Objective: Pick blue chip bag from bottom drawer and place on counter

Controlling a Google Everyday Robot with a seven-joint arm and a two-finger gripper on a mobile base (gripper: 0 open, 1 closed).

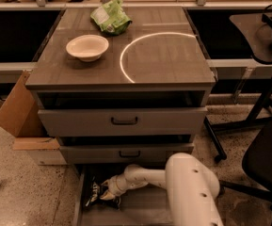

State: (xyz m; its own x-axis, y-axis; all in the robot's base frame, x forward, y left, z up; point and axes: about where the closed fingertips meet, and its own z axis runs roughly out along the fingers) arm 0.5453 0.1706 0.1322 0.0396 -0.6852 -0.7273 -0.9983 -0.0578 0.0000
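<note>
Gripper (107, 193) sits low inside open bottom drawer (142, 210), right against blue chip bag (92, 192) at drawer's left side. White arm (147, 175) reaches in from right. Counter (168, 67) holds cream bowl (87, 47) and green snack bag (110, 17). Cardboard box (17, 108) left of cabinet.

Tool (107, 193) in bottom drawer (138, 209) hides blue chip bag (93, 192) (partly).
</note>
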